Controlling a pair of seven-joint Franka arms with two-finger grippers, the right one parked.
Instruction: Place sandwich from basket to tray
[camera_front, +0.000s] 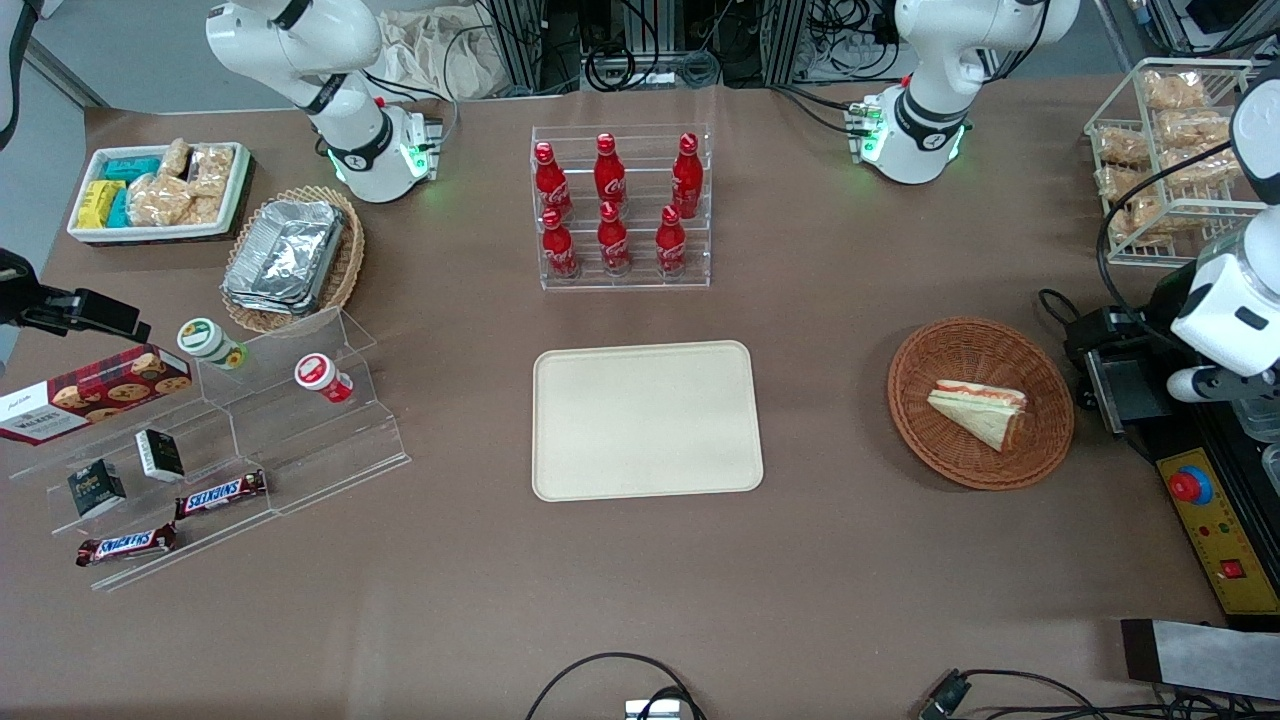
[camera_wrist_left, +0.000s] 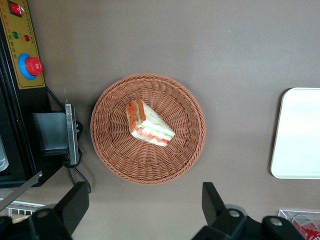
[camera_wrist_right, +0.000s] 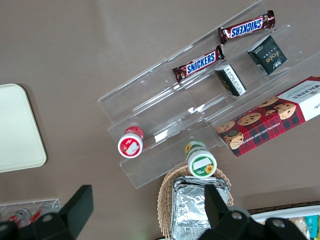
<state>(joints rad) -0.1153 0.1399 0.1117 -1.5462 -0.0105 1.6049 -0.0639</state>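
Nearest us we list the tray (camera_front: 647, 420), bare. Level with it, toward the working arm's end: basket (camera_wrist_left: 148, 129) holding the sandwich (camera_wrist_left: 148, 124). High above the basket: gripper (camera_wrist_left: 142, 210), fingers spread wide, holding nothing.

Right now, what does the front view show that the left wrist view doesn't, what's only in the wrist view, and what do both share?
Of the two, only the front view shows all the red cola bottles in their clear rack and the foil containers in the pale oval wicker basket. Both views show the end effector, open, hovering above the table beside the round reddish-brown wicker basket. Both show the triangular wrapped sandwich in that basket and the beige rectangular tray.
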